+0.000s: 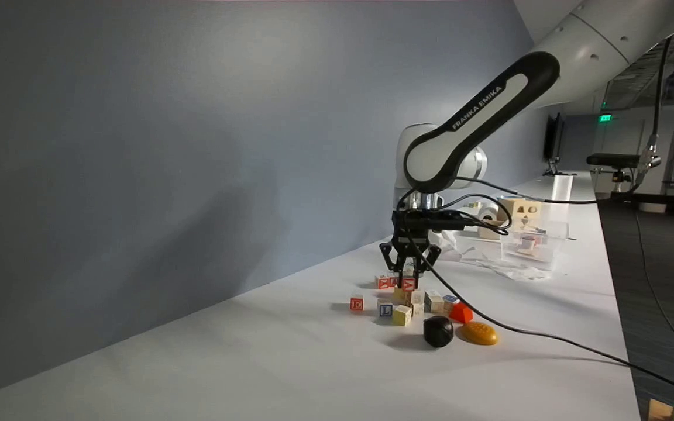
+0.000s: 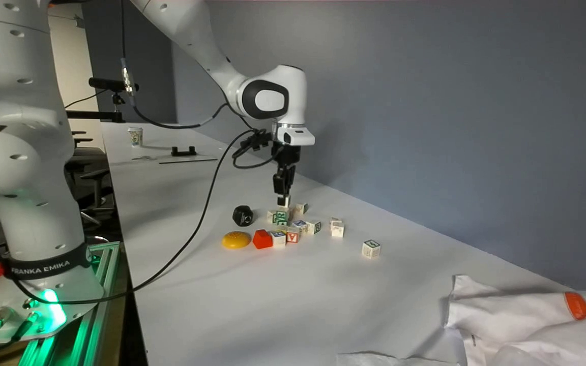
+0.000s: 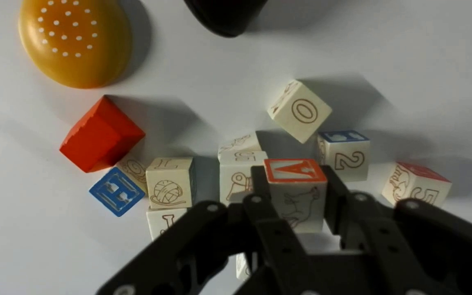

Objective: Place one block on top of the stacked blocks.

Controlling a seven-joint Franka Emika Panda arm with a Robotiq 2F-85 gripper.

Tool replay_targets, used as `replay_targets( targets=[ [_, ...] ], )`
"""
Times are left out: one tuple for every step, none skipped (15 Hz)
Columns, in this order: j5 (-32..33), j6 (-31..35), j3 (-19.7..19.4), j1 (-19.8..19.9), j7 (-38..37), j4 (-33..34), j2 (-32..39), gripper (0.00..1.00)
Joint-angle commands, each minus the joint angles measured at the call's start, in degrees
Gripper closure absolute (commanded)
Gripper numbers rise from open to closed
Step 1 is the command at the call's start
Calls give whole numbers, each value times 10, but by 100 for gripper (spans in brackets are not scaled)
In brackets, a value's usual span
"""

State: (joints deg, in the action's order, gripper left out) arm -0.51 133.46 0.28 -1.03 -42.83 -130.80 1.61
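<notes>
Gripper [image 3: 296, 187]: clamped on red-lettered block [image 3: 297, 197].
Stacked blocks [image 3: 238, 170]: at that block's ten o'clock, wrist view; could topple if we release off-centre.

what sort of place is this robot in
Most likely a robotics lab in an office-type building, judging by the Franka Emika arm, the long white table and the lit green exit sign in the background.

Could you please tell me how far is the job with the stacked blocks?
Done: the stacked blocks seem to stand two high. In hand: the gripper pinches a red-framed letter block. Left: probably centring it above them, setting it down and letting go; the wrist view shows it to one side of their top, contact unclear.
</notes>
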Motion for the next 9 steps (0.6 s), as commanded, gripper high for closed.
replay_targets(
  targets=[
    [33,-18,2,-5,-35,-1,-12,87],
    [43,-20,3,-6,-42,-2,-14,87],
    [52,-22,3,-7,-47,-3,-16,87],
    [61,-25,3,-7,-51,-4,-18,87],
    [68,-28,4,-7,-51,-5,-19,87],
    [72,-28,4,-8,-50,-5,-20,87],
    [75,-28,4,-8,-47,-7,-21,87],
    [77,-27,4,-8,-45,-9,-22,87],
    [77,-25,4,-7,-41,-11,-22,87]
  ],
)
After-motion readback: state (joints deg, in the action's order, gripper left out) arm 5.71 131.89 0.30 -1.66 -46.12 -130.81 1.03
